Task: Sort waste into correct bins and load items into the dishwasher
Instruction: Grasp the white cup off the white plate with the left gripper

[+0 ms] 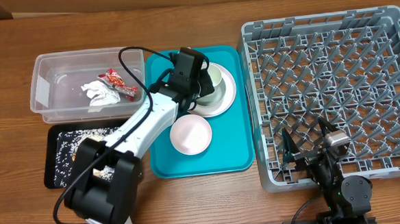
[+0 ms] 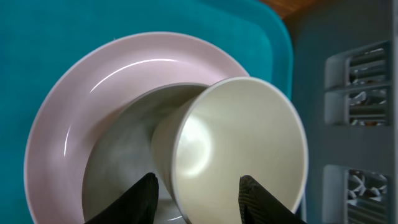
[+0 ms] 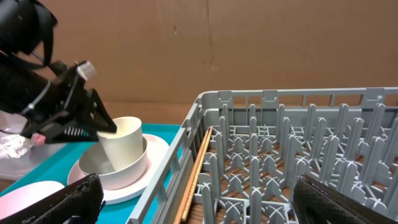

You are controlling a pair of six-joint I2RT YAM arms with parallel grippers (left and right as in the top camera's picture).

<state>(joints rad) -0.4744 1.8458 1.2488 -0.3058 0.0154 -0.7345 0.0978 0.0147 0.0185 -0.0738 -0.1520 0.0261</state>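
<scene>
1. Left wrist view: the left gripper (image 2: 199, 190), jaws half-closed, is closing on the grey-green cup (image 2: 242, 143), tilted over the plate (image 2: 62, 124) on the teal tray (image 2: 50, 37).
2. The right gripper (image 3: 194, 194) hangs wide open, empty, over the dish rack (image 3: 261, 143) beside that tray.
3. Risk: the tilted cup's smooth wall may slip from the closing jaws and strike the plate.

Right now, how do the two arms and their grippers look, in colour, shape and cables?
The left arm has white links, bulky black joints and a loose black cable. The right arm is black with a silver wrist part. The left gripper and right gripper have black tapered fingers.
</scene>
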